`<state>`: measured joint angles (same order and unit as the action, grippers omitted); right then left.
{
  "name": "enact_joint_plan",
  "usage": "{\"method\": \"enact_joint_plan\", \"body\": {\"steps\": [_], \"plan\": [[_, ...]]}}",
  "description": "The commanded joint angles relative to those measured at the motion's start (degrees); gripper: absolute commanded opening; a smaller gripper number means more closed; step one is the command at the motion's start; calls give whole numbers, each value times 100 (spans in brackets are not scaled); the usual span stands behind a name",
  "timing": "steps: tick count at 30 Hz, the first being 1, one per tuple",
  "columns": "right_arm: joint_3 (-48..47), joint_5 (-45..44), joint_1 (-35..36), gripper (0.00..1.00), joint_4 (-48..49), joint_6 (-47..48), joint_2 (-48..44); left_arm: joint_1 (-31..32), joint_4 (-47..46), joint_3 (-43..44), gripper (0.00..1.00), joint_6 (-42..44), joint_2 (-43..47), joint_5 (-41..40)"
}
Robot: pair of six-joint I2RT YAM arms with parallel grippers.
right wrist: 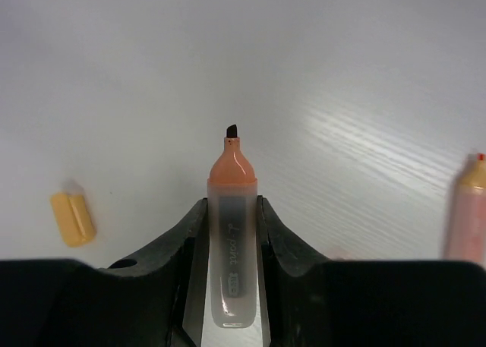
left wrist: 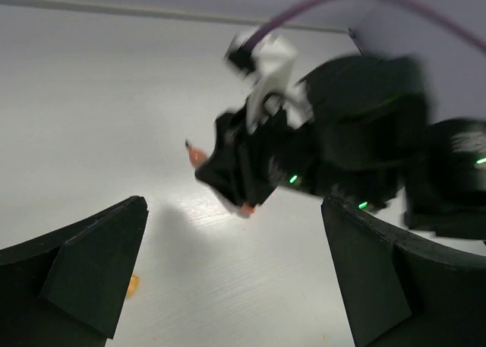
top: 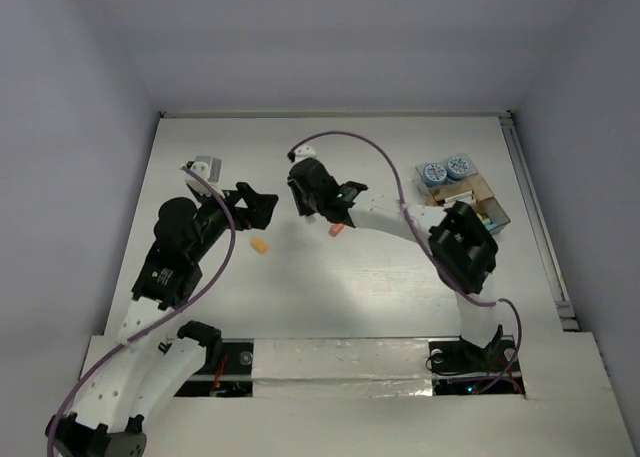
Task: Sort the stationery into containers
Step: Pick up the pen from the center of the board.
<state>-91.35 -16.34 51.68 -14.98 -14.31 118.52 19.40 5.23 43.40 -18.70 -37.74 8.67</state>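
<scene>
From above we see the left gripper [top: 255, 205], jaws spread wide and empty, with a short yellow stick [top: 259, 245] on the table [top: 330, 297] just beside it. The right wrist view shows the grasp best: the right gripper [right wrist: 231, 210] clamps an orange marker [right wrist: 231, 172] between its fingers, barrel running along them, dark tip pointing out beyond them. The clear tray [top: 492, 209] sits far right, well apart
</scene>
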Motion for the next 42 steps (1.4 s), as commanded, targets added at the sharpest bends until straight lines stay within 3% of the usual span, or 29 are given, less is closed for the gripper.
{"method": "enact_joint_plan", "body": {"steps": [1, 9, 12, 15, 18, 22, 33, 39, 40, 42], "plan": [[222, -764, -26, 1, 821, -660, -1214, -129, -488, -94, 99, -143, -260, 1136], [1048, -546, -26, 0, 1663, -1302, -2333, -182, -884, -147, 99, -213, -849, 2174], [1347, -318, -26, 0, 2060, -1557, -2578, -182, -971, -174, 94, -239, -963, 2288], [1602, -274, 105, 0, 2437, -1698, -2702, -182, -1042, -191, 84, -283, -1078, 2420], [1638, -124, 158, 0, 2693, -1803, -2650, -182, -1138, -218, 65, -319, -1148, 2526], [1603, 8, 316, 0, 2886, -1857, -2614, -182, -1095, -200, 53, -266, -1245, 2412], [1840, 280, 527, 0, 3159, -2015, -2703, -182, -1016, -147, 43, -204, -1359, 2227], [1937, 307, 580, 0, 3265, -2042, -2720, -182, -946, -121, 29, -178, -1385, 2122], [1946, 298, 580, 0, 3247, -2032, -2737, -182, -911, -86, 17, -161, -1377, 2069], [1981, 210, 580, 0, 3247, -2024, -2790, -182, -866, -77, 3, -108, -1333, 1982]]}}
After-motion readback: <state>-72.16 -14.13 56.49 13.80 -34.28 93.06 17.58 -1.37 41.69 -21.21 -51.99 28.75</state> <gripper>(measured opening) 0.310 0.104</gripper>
